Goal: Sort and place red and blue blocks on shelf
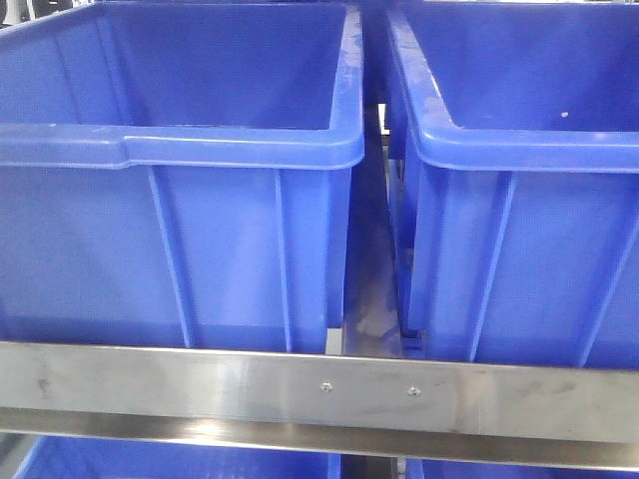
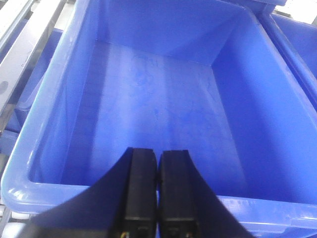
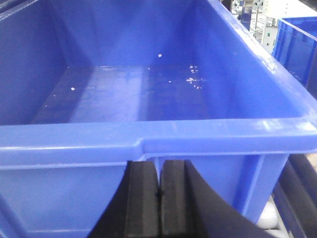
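Shelf front rail (image 1: 319,384) w/ 2 screws runs below two big blue bins: left bin (image 1: 180,150), right bin (image 1: 519,150), side by side. L gripper (image 2: 157,191) pads pressed together, nothing between, over left bin rim. R gripper (image 3: 159,201) same, just outside right bin's near wall. No red/blue blocks visible in any view.

Two large blue plastic bins are sitting side by side in the front-facing view, the left bin (image 1: 180,150) and the right bin (image 1: 519,150) standing just apart, with a narrow gap running between them toward the far side. Both are showing ribbed outer walls and thick rolled rims. More blue plastic is peeking out lower down, near the bottom edge. In the right wrist view, small white specks (image 3: 193,79) are lying scattered on a bin's floor toward its far right.
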Available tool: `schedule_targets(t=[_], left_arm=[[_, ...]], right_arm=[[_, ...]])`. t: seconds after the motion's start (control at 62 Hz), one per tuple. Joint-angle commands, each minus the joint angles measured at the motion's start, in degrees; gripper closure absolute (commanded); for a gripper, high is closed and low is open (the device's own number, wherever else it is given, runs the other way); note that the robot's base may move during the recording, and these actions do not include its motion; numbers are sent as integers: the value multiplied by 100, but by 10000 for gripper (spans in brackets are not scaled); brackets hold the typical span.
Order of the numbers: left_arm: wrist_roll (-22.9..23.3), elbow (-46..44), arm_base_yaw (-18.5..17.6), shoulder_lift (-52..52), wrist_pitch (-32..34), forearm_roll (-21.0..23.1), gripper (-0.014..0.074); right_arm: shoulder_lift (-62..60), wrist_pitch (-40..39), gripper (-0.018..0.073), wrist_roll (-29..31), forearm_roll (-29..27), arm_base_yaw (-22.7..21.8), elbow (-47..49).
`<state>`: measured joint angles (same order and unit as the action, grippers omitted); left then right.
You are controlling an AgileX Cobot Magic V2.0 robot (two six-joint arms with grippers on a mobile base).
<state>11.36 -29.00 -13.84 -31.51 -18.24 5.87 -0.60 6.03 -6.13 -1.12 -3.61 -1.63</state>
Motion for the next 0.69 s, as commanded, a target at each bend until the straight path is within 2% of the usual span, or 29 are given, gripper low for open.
schedule_targets(t=[0.0, 0.081, 0.29, 0.467, 0.677], left_arm=[[-8, -143, -41, 15, 500, -225, 463], [-8, -143, -9, 96, 500, -272, 463], [-8, 151, 417, 801, 530, -272, 463], [3, 1080, 677, 1756, 928, -259, 463], [15, 2257, 815, 2785, 1305, -259, 463]], right_arm=[[-109, -563, 494, 44, 80, -38, 114], [-109, -563, 494, 44, 80, -38, 114], [-109, -563, 494, 44, 80, -38, 114], [-109, -563, 494, 44, 80, -38, 114], [-109, -563, 494, 44, 80, -38, 114]])
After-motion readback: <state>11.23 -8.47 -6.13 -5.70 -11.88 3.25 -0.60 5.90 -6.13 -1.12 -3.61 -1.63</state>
